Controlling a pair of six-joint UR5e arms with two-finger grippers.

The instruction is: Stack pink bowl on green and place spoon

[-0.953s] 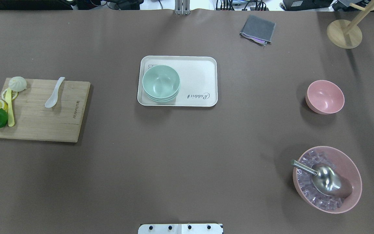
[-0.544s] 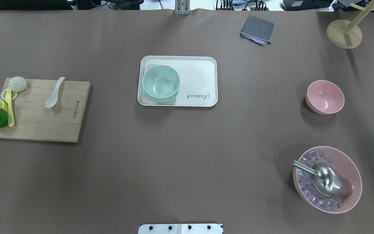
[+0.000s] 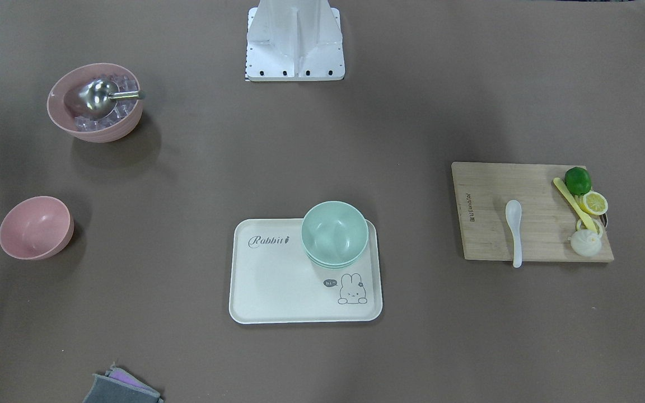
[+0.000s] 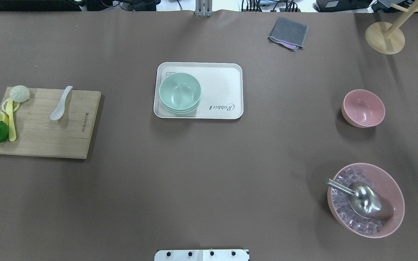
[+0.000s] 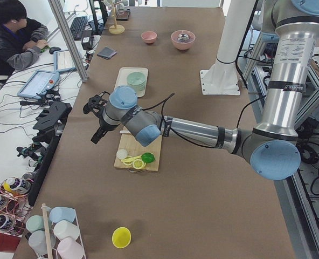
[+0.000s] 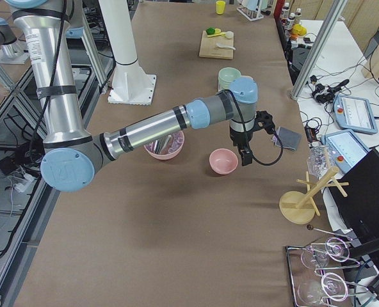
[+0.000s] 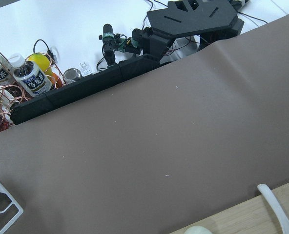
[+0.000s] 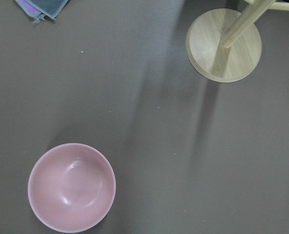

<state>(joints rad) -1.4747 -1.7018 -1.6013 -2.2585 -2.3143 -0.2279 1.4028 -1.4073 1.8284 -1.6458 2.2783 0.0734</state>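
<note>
nothing grasped yet. pink bowl [image 4: 363, 108] sits upright on bare table on the robot's right, well apart from the tray [image 4: 227, 83]. green bowls [image 4: 179, 92] are nested mouth up at the tray's left end, so pink should drop straight in. spoon [image 4: 61, 103] lies on the board [image 4: 49, 141] far left, handle pointing away from the robot. right gripper [image 6: 244, 158] is still high up, well off to the pink bowl's right, wrist cam looking down on it; looks headed for a rim grab. left gripper [image 5: 97, 135] hangs high up, out to the left of the board. whether either gripper's fingers are apart or together: cannot tell, only side views show them. the ice bowl [image 4: 365, 199] is also pink, wrong target.
</note>
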